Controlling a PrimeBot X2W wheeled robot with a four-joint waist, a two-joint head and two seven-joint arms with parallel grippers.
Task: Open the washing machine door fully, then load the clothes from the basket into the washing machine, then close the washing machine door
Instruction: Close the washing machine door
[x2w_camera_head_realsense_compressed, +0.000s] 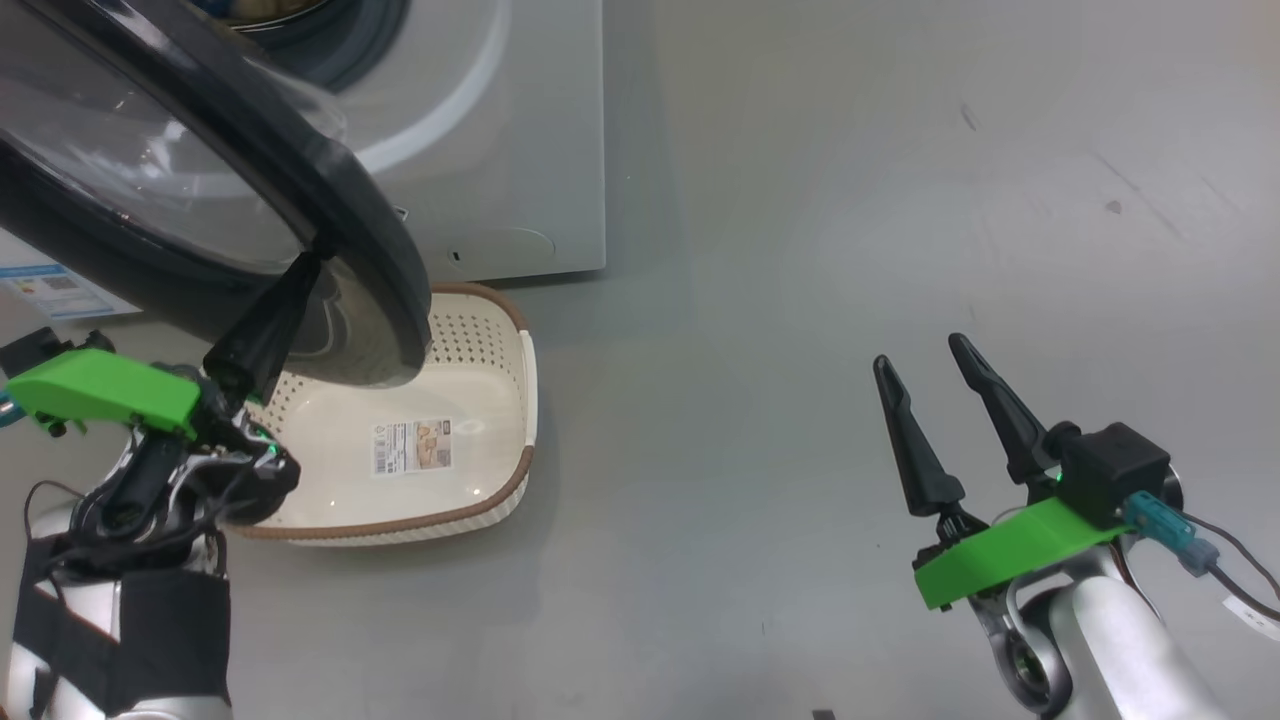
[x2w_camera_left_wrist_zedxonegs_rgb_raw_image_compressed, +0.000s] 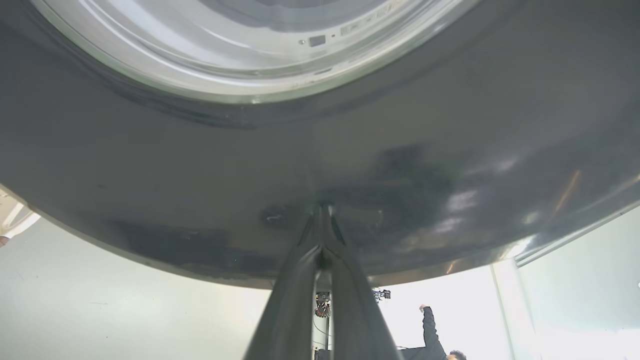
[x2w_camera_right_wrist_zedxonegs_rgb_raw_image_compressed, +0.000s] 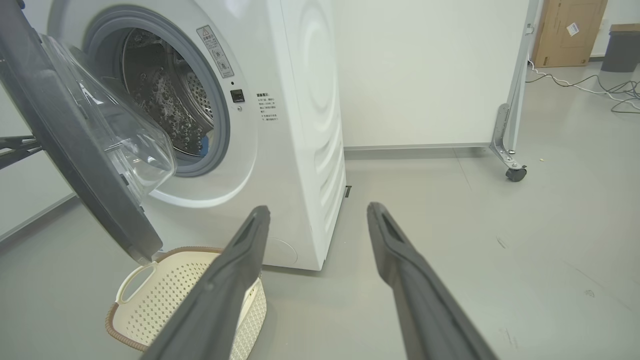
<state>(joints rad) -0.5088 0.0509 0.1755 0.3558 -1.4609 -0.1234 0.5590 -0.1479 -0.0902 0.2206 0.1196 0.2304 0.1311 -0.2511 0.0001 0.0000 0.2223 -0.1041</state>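
The washing machine door (x2w_camera_head_realsense_compressed: 385, 265), with its black rim and clear glass bowl, stands partly open over the left side of the basket (x2w_camera_head_realsense_compressed: 528, 400). My left gripper (x2w_camera_head_realsense_compressed: 305, 262) is shut, and its joined tips (x2w_camera_left_wrist_zedxonegs_rgb_raw_image_compressed: 324, 207) press against the door's glossy outer rim (x2w_camera_left_wrist_zedxonegs_rgb_raw_image_compressed: 450, 125). The basket's floor is bare except for a label sticker. In the right wrist view, the white washing machine (x2w_camera_right_wrist_zedxonegs_rgb_raw_image_compressed: 300, 125) shows its steel drum, with a small blue patch low inside that may be the clothes. My right gripper (x2w_camera_head_realsense_compressed: 920, 352) hangs open over bare floor to the right, holding nothing.
Grey floor stretches to the right of the washing machine. A white partition on a caster (x2w_camera_right_wrist_zedxonegs_rgb_raw_image_compressed: 515, 172) stands behind, with a cardboard box (x2w_camera_right_wrist_zedxonegs_rgb_raw_image_compressed: 565, 30) and cables (x2w_camera_right_wrist_zedxonegs_rgb_raw_image_compressed: 600, 90) further back. A person's raised arm (x2w_camera_left_wrist_zedxonegs_rgb_raw_image_compressed: 430, 325) shows beneath the door.
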